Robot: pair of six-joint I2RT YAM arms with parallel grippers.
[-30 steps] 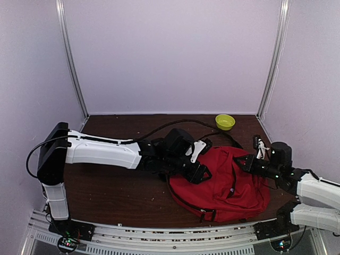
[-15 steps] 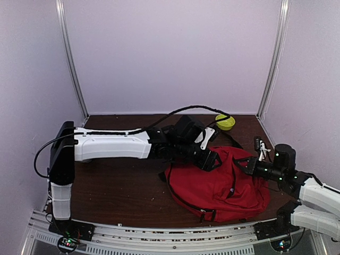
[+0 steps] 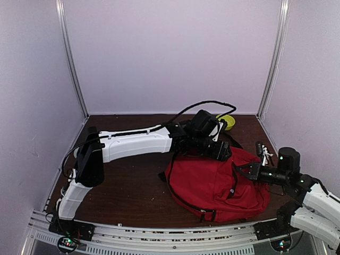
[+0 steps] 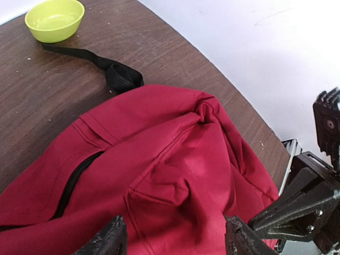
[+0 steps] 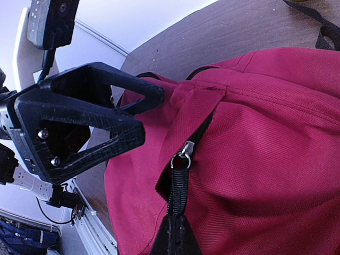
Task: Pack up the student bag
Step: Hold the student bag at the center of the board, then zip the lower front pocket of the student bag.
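Top external view: the student bag (image 3: pixel 218 186) lies flat on the desk (image 3: pixel 122 186), directly beneath both hands. The left hand (image 3: pixel 223 153) reaches across to the bag's far edge. The right hand (image 3: pixel 247 171) meets the bag's right side.

**Hand state**
- Left hand: the jaws stand wide apart. Red fabric lies just below the fingertips and nothing is gripped between them.
- Right hand: pinched tight on the black zipper pull (image 5: pixel 179 186). The strap runs from the metal slider straight back into the fingers.

**Step in hand**
This is judged to be the opening of the bag, an early step, since no grey lining shows and nothing lies inside that can be seen. The right hand has the pull. The left hand appears positioned to brace the fabric.

**Next move**
- Lower the left hand and close it on a fold of fabric just ahead of its fingertips, near the slider.
- With the fabric anchored, draw the pull along the zip line. Without an anchor, the soft bag is likely to slide with the right hand.

**Condition of the bag**
- The red cloth is slack and creased, bunched into a peak ahead of the left hand.
- A dark zip line runs to the left of the left hand; whether it gapes cannot be told.
- A black strap (image 4: pixel 114 71) trails beyond the left hand toward a green bowl (image 4: pixel 54 19).
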